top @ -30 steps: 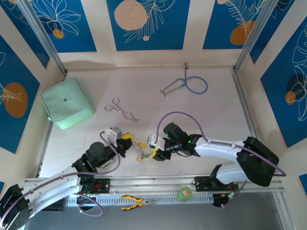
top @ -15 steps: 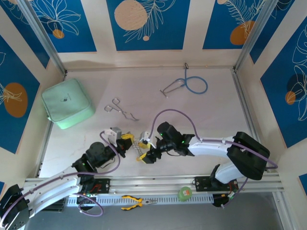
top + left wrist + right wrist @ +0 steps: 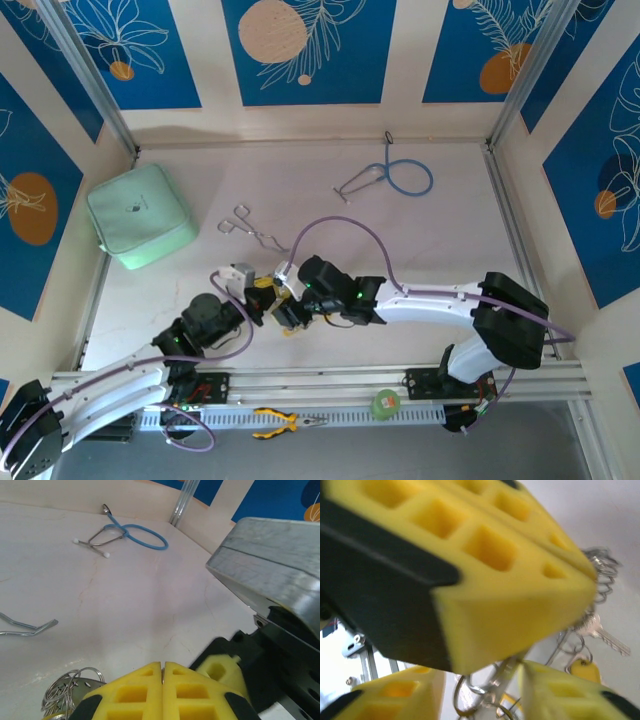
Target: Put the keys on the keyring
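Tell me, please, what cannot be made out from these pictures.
Top view: left claw and right claw mostly cover the keyring.
Left wrist view: whether the shut left claw pinches ring wire; too thin.
Right wrist view: the keys are blurred, count unclear.

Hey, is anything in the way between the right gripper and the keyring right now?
Nothing separate blocks it. Loops of the keyring lie between the fingers of the open right gripper, as its wrist view shows. The left gripper, shut and apparently pinching a loop, crowds close just above them there, leaving little room.
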`<state>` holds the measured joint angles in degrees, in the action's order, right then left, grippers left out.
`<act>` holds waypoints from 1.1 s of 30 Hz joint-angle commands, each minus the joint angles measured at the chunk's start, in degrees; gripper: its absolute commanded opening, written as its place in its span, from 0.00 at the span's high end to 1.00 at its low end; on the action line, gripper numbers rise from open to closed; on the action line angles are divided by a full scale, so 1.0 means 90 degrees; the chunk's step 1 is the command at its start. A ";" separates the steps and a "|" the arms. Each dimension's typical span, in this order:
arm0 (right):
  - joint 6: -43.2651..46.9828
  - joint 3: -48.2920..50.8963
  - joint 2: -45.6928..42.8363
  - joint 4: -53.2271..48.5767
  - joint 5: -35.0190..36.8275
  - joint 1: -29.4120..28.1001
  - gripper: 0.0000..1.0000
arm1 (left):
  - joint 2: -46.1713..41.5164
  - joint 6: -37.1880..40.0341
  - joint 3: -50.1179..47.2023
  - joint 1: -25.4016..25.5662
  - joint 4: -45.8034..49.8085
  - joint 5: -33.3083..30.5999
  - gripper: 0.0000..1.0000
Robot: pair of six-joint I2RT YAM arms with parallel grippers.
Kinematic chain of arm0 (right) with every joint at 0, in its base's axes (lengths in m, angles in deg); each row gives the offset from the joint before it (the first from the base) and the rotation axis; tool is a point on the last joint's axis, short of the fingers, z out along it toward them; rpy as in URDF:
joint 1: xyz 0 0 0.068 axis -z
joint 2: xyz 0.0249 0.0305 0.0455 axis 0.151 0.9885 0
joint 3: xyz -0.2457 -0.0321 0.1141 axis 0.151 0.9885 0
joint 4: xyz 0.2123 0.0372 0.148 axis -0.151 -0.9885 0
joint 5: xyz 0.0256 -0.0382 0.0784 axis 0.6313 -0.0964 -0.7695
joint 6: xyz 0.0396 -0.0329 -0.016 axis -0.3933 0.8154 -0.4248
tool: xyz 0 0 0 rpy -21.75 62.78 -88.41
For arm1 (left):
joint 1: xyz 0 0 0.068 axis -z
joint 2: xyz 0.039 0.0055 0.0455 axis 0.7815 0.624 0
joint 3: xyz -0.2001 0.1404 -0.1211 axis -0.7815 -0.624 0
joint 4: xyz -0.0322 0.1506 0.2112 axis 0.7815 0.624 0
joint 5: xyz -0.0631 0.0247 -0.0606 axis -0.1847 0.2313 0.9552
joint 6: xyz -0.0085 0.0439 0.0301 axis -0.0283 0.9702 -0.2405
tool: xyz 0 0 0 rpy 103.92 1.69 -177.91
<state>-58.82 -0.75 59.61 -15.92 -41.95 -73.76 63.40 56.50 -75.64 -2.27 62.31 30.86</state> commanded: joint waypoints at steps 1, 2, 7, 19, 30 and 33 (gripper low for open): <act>-0.0491 -0.0221 0.0124 -0.0735 0.0847 -0.0170 0.69 | 0.0078 0.0060 0.0249 -0.0053 -0.0087 -0.0216 1.00; -0.0509 -0.0261 0.0139 -0.0789 0.0943 -0.0204 0.74 | 0.0116 0.0060 0.0263 -0.0060 -0.0103 -0.0241 1.00; -0.0664 -0.0443 0.0121 -0.1076 0.1279 -0.0210 0.93 | 0.0154 0.0166 0.0359 -0.0053 -0.0151 -0.0324 0.94; -0.1760 -0.1373 0.0132 -0.2198 0.1140 0.0425 1.00 | -0.0768 0.1600 0.0910 -0.0077 0.0811 -0.0498 0.22; -0.2278 -0.3015 0.0496 -0.3796 0.0457 0.1020 1.00 | -0.1096 0.2263 0.0673 -0.0068 0.2050 0.0689 0.52; -0.2021 -0.3013 0.0347 -0.3906 0.0436 0.1027 1.00 | -0.0340 0.2507 0.0788 -0.0072 0.1818 0.0996 0.57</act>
<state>-78.54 -26.50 63.98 -47.70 -35.26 -64.38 56.82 76.08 -68.67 -2.53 80.37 34.53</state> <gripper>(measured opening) 0.121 0.434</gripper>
